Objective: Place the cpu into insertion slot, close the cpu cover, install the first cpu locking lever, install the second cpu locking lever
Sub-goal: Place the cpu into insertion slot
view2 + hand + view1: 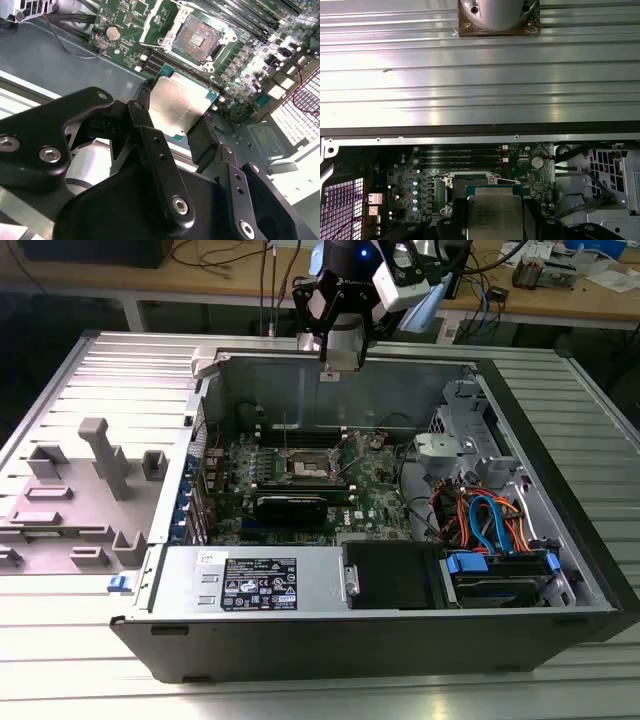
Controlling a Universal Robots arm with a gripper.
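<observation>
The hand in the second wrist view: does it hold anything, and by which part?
The hand holds the cpu, clamped by two opposite edges.

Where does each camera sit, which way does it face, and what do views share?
Exterior view: off the arm, above the open computer case, looking down into it; the gripper hangs near its far wall.
Second wrist view: on the wrist, looking along the black fingers to the cpu and insertion slot.
First wrist view: on the wrist, looking over the cpu across the motherboard to the ribbed table.
Shared: both wrist views show the held cpu and empty slot.
</observation>
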